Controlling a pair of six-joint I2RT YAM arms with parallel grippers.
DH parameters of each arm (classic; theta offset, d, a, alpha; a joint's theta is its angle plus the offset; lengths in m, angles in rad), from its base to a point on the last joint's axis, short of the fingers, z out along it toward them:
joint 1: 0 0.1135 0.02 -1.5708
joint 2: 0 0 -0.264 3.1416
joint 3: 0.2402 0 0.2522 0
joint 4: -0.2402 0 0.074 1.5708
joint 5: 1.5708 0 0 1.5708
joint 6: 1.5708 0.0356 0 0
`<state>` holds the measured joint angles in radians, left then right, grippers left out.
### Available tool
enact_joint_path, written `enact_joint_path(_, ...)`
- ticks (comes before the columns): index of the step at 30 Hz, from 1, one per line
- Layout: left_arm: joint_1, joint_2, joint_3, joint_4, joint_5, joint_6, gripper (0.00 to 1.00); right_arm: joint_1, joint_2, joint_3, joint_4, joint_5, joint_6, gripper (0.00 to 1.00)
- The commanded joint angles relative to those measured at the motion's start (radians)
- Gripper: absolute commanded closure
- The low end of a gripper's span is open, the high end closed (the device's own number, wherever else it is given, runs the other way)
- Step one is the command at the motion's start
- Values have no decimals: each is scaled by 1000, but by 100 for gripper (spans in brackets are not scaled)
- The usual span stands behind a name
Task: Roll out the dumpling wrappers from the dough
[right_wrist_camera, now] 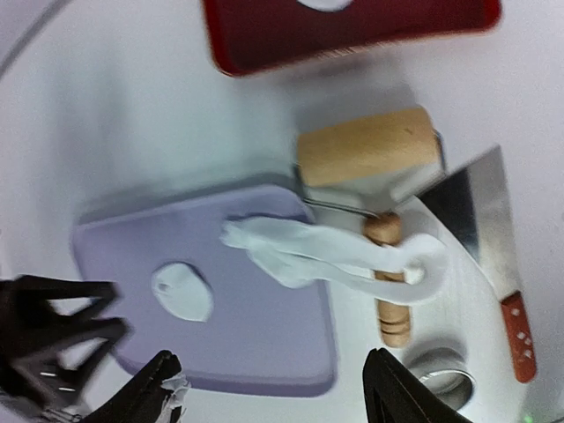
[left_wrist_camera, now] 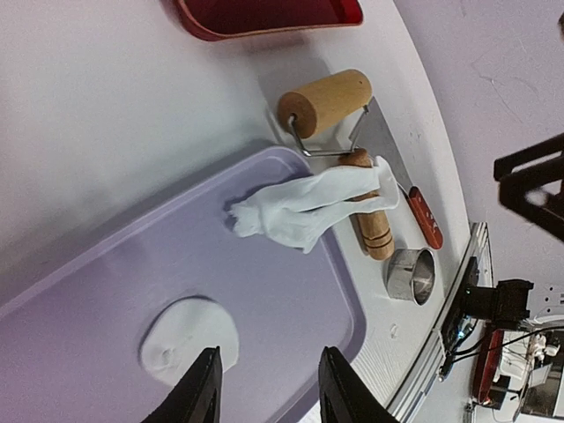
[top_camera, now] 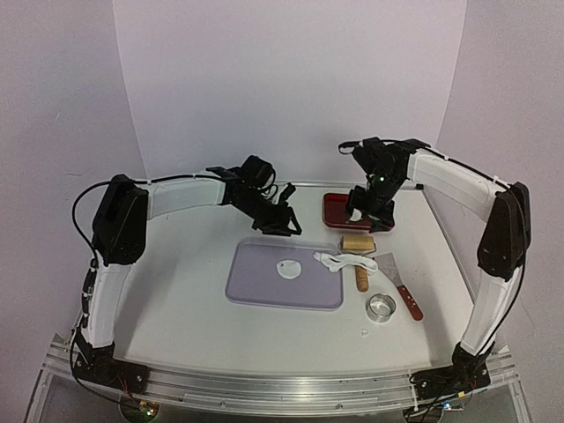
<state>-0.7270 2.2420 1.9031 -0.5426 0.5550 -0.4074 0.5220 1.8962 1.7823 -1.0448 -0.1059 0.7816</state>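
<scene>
Overhead, one dumpling wrapper (top_camera: 288, 269) lies on the purple mat (top_camera: 256, 284). Ragged dough (top_camera: 342, 261) at its 3 o'clock drapes over the roller (top_camera: 357, 244). The left gripper (top_camera: 280, 220) hovers at the mat's 12 o'clock, and the right gripper (top_camera: 370, 211) hangs above the red tray (top_camera: 335, 211).

From the left wrist, the jaws stand partly apart and empty, with the wrapper (left_wrist_camera: 189, 339) at their 10 o'clock.

From the right wrist, the jaws gape wide and empty.

Setting a cut disc in the red tray looks to be the step just done. Next comes the right gripper's reach for the red-handled blade.

Top camera looks down on the worktop (top_camera: 194, 264) from high at 6 o'clock, facing 12. Both wrist cameras, nearer, share the purple board (left_wrist_camera: 264, 291) and roller (left_wrist_camera: 326, 101).
</scene>
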Motion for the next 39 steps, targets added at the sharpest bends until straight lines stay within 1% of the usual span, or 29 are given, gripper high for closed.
enact_joint_path(1,45,-189,-120,16,-52,30,61,4,-138,-166,-130,115,-50,30)
enact_joint_path(4,51,-247,-200,16,-65,33,61,-3,-196,-281,-158,161,-41,30)
enact_joint_path(8,52,-281,-254,10,-63,34,61,-75,-255,-449,-175,135,-4,29)
enact_joint_path(13,52,-290,-252,-17,-52,36,61,-111,-292,-568,-160,119,15,27)
enact_joint_path(16,52,-289,-235,-34,-49,44,61,-153,-324,-688,-102,72,36,25)
enact_joint_path(20,53,-286,-215,-59,-41,51,61,-191,-369,-795,-6,17,58,23)
enact_joint_path(25,52,-286,-207,-70,-29,45,61,-209,-381,-881,63,1,54,21)
enact_joint_path(30,52,-290,-207,-79,-14,38,61,-224,-374,-939,175,-21,44,21)
enact_joint_path(33,52,-290,-200,-92,-8,39,61,-240,-352,-947,208,-2,19,22)
enact_joint_path(39,52,-299,-197,-108,-10,41,61,-292,-313,-963,272,14,-40,27)
